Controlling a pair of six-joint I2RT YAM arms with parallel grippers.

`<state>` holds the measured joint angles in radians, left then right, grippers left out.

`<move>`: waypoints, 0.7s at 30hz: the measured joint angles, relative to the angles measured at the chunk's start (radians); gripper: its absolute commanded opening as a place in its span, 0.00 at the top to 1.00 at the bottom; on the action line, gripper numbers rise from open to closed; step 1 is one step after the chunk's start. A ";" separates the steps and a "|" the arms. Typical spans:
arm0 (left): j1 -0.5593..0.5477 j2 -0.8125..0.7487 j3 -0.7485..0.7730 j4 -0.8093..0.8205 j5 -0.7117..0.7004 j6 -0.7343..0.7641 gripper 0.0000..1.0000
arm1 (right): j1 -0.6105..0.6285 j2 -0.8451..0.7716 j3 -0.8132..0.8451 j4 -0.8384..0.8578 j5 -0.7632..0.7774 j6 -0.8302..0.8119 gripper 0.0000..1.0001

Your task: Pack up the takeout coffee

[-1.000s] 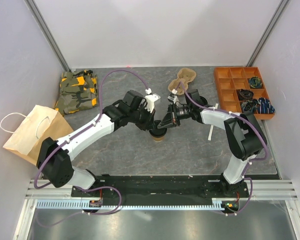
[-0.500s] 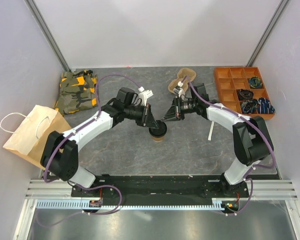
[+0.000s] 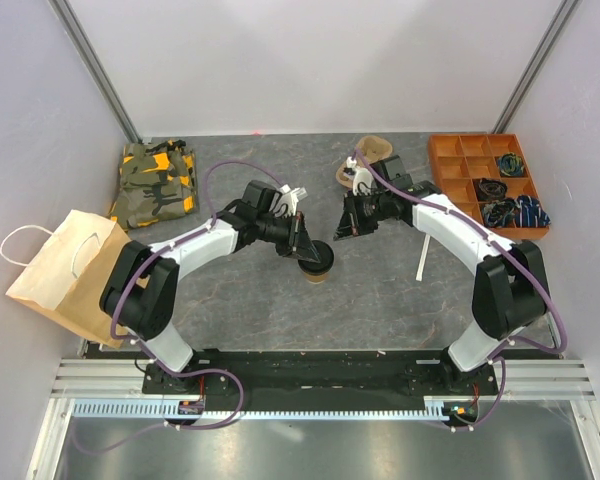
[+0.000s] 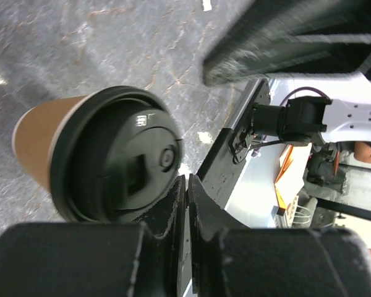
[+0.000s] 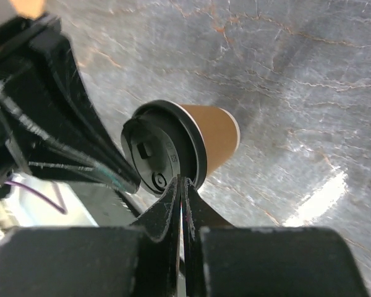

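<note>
Nearest the arm bases, the grey surface [image 3: 380,305] lies bare on the near side of the takeout coffee [image 3: 316,263]. The cup stands upright mid-surface with its black lid [image 4: 120,154] seated. To the cup's left and slightly nearer, the brown paper bag [image 3: 65,270] sits at the surface's edge. To the cup's right lies a thin white stick [image 3: 422,262]. The left jaws are pressed together on nothing, tips over the cup's lid. The right jaws, likewise together and empty, sit close on its far right. Beyond the cup lies the pulp carrier [image 3: 368,158], with a camouflage cloth [image 3: 156,182] far left and an orange organiser tray [image 3: 450,152] far right.

The lid looks finished, so lifting is likely next. One set of jaws should open, straddle the paper wall below the rim, squeeze lightly and keep the cup upright, while the other arm backs off. There is open room near and left of the cup, toward the bag; its far right is crowded by the right arm [image 3: 450,225].
</note>
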<state>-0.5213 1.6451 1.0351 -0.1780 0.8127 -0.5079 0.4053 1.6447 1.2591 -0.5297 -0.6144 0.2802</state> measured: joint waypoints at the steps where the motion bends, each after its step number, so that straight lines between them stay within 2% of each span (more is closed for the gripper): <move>1: 0.002 0.006 -0.001 -0.001 0.000 -0.001 0.90 | 0.012 0.000 0.011 -0.020 0.022 -0.018 0.94; 21: 0.005 0.049 0.007 -0.008 0.006 -0.022 0.94 | 0.188 -0.024 0.119 -0.138 0.285 -0.156 0.91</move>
<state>-0.5163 1.6939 1.0420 -0.1856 0.8188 -0.5301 0.5938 1.6203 1.3777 -0.6682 -0.3298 0.1242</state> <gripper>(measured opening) 0.067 0.096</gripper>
